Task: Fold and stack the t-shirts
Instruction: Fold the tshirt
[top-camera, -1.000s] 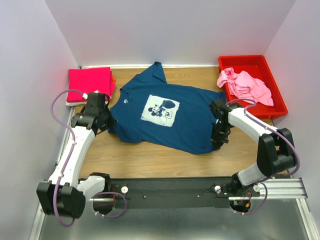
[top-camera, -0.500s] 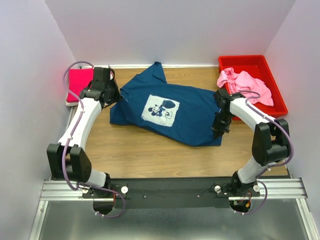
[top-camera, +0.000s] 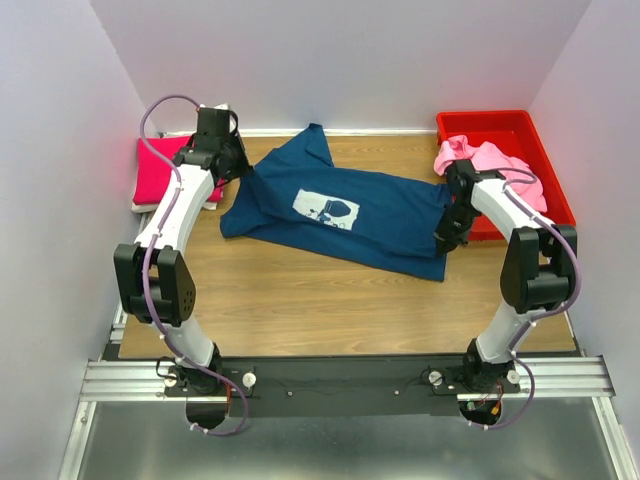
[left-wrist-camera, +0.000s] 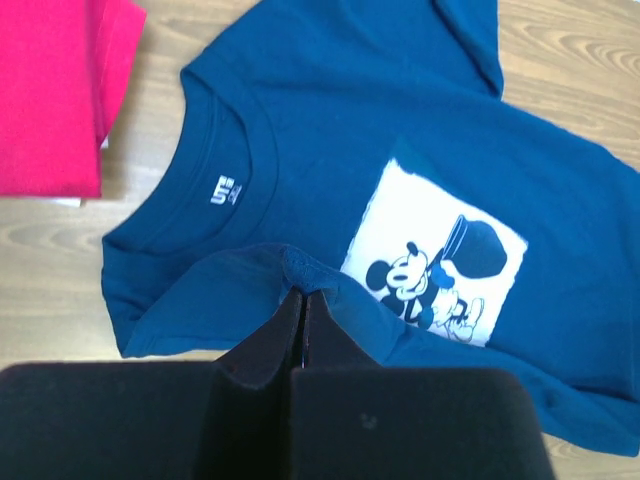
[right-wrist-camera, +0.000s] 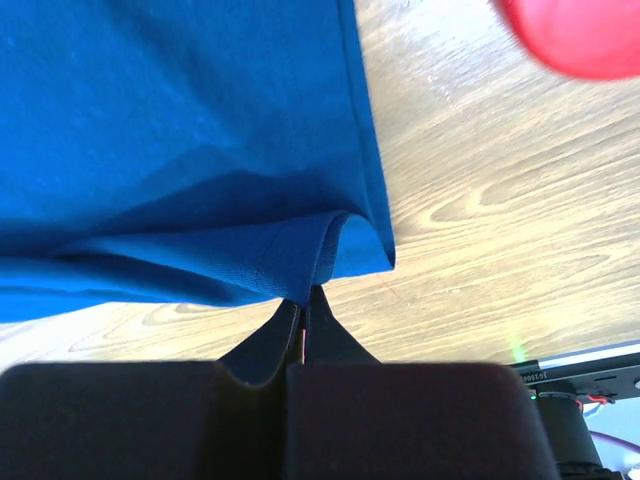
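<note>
Far left, the magenta tee (top-camera: 160, 172) sits folded at the desk (top-camera: 300, 300) edge. Next to it, the left tool (left-wrist-camera: 303, 297) is clamped fully closed on a thin pinch of the navy tee (top-camera: 380, 225), edge fabric just below the collar, raised and doubled over. The navy tee lies crosswise mid-desk with its near side turned back, so the print (top-camera: 327, 207) is partly covered. The right tool (right-wrist-camera: 305, 298) is also closed tight, nipping the hem corner at the tee's right end. It is just beside the bin (top-camera: 556, 208), where the pink tee (top-camera: 495, 168) lies crumpled. Risks as I judge them: both pinches are small, so soft cotton could slip out if either arm pulls hard or the cloth drags on the desk. Uneven travel between the arms would skew the fold and leave wrinkles. The left arm is close to the magenta tee and could nudge it. The right arm could clip the bin rim or snag the pink tee.
</note>
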